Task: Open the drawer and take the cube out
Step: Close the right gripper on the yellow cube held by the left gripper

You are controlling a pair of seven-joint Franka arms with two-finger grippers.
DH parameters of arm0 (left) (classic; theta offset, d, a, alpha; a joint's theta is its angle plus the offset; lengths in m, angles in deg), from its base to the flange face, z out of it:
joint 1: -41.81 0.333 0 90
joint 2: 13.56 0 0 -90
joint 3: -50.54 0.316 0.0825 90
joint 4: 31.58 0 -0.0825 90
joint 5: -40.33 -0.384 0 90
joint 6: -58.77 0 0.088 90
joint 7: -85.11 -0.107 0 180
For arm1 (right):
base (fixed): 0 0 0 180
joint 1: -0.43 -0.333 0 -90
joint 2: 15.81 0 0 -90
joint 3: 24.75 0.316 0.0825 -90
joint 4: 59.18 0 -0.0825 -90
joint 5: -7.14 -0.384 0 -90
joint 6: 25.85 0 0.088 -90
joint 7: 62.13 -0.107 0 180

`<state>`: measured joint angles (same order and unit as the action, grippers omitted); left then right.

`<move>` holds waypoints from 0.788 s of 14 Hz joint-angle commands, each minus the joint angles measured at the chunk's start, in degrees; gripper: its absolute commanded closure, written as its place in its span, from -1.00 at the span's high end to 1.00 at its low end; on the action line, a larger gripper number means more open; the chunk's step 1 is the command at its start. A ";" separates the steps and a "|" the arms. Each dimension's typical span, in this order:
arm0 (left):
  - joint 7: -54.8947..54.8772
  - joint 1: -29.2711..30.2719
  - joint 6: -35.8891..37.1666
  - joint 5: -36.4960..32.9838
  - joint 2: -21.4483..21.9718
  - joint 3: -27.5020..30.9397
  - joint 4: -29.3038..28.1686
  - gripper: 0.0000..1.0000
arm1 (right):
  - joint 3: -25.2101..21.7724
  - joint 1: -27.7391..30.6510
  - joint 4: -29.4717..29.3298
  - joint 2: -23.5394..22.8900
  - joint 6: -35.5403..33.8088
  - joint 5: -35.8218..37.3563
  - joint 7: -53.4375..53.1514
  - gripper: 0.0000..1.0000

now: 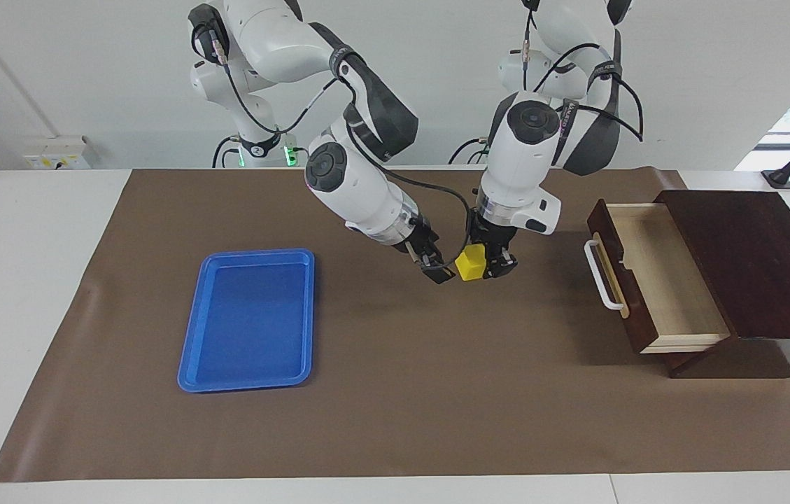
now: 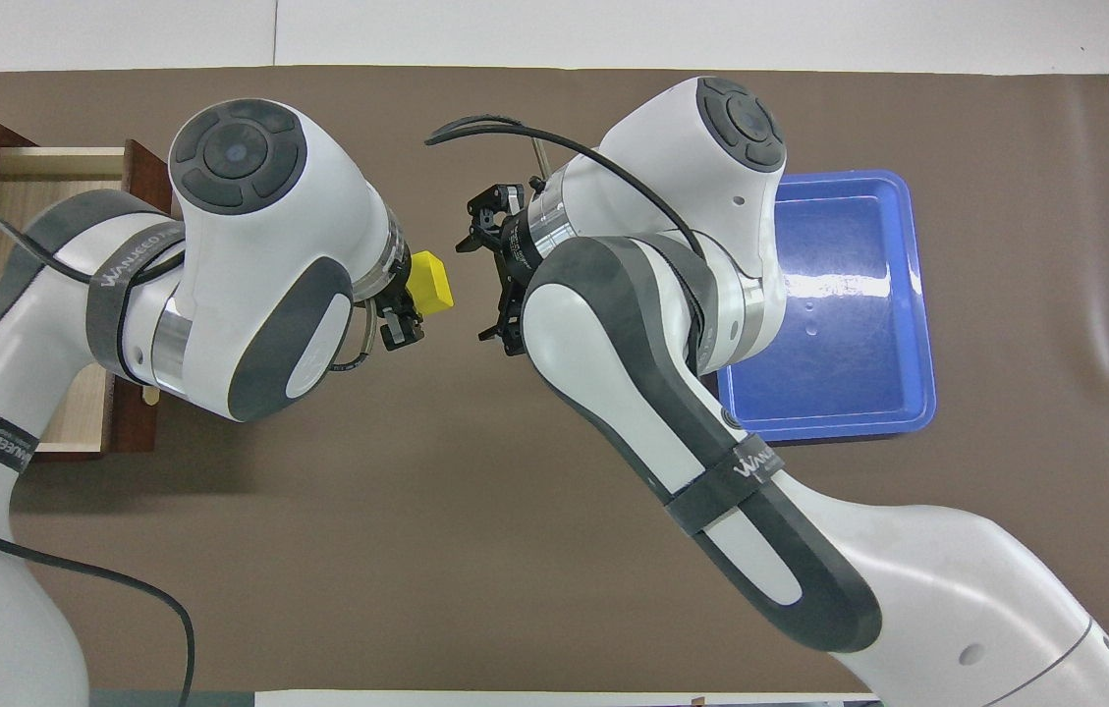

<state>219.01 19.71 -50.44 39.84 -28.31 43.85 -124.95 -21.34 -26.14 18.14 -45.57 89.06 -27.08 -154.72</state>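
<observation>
Item: the cube (image 1: 470, 264), small, solid, bright yellow, held in the air over the middle of the tabletop (image 1: 395, 392), clear of its surface. Holder: the left gripper (image 1: 491, 264), its jaws pinching the cube from two opposite faces, with most of the block standing out toward the right arm's end of the table; in the overhead view the cube (image 2: 430, 283) shows just past the left wrist. Second party: the right gripper (image 1: 439, 271), tilted down and just beside the cube's free face, jaws spread wide, one on either side of the cube's line in the overhead view (image 2: 485, 285); contact cannot be made out. Handling, as a judgement: light for its size, rigid, flat-sided, probably smooth enough to slide if pinched near an edge or on a corner; not fragile. Best hold: two parallel faces, squarely, on the exposed half away from the left jaws, so the two grips do not collide. Risk: a skewed approach may twist the cube in the left grip. Origin: the drawer (image 1: 653, 280), dark wood with a white bar handle (image 1: 602, 274), pulled well out of its box (image 1: 758, 259) at the left arm's end of the table, its pale interior showing nothing inside. Also present: a blue tray (image 1: 249, 320), flat on the tabletop toward the right arm's end, with nothing in it.
</observation>
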 commanded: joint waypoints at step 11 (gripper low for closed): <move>0.75 -0.84 0.22 -0.92 0.25 0.62 -0.32 -1.00 | -0.59 -2.51 -4.62 -3.54 1.63 1.17 -1.98 0.85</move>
<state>219.01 19.68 -50.44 39.84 -28.31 43.85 -124.96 -21.45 -27.49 17.09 -46.58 90.24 -27.04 -154.75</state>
